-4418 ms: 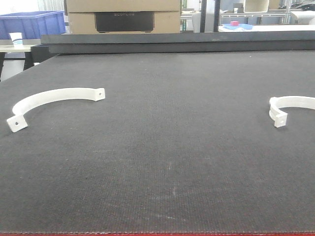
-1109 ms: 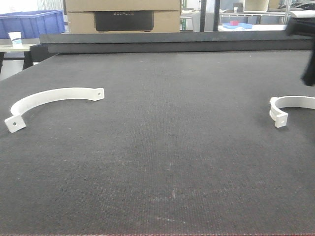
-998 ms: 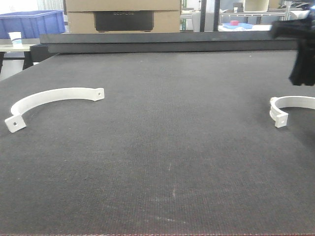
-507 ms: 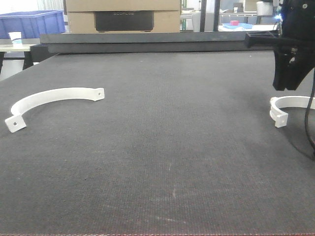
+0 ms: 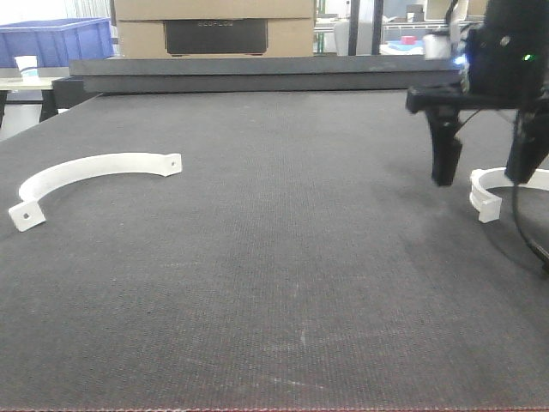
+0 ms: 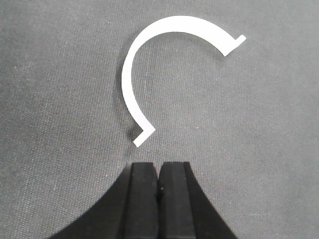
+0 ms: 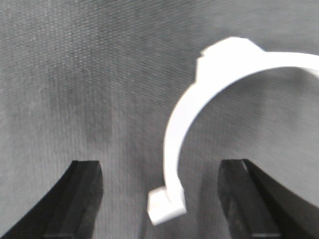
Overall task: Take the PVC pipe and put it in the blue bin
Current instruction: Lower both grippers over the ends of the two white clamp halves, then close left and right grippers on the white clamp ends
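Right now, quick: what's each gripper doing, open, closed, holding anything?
Left gripper: closed, empty; a white clamp lies just ahead of it.
Right gripper: open, empty, one finger each side of the other clamp.

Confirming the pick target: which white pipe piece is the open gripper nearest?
The right-hand piece, under the open right gripper; the other piece lies far left.

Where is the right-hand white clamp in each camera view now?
Front: white clamp at the far right edge, by the right gripper.
Left wrist: not in it; that shows the other clamp.
Right wrist: centre-right, end between the open fingers.
Shared landmark: the right gripper's fingers.
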`<action>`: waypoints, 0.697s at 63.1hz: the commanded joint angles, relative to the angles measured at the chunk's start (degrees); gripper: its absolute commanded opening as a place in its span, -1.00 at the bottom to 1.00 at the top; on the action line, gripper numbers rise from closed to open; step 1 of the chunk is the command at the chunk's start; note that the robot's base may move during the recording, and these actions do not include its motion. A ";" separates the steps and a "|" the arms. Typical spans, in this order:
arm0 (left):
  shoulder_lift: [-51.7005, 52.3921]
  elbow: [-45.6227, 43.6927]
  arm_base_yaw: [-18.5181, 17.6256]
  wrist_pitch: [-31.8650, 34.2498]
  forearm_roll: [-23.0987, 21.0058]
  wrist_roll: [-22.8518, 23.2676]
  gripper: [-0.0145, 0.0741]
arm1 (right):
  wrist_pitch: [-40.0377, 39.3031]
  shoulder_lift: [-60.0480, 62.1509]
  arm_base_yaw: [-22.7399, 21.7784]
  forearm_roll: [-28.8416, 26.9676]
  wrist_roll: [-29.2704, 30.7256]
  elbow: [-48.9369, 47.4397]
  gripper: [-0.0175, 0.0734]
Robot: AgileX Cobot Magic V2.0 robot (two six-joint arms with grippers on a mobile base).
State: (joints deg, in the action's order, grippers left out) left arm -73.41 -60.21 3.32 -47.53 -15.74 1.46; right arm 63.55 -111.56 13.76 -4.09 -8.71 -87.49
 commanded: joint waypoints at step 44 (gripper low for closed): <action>0.16 -0.43 0.09 -3.49 -0.61 0.11 -0.92 | -1.64 -2.66 0.07 1.18 0.18 -0.47 -0.30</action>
State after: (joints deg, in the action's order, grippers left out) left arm -73.41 -60.21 3.32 -50.63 -15.74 1.46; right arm 61.57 -114.09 13.88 -3.65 -8.71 -87.49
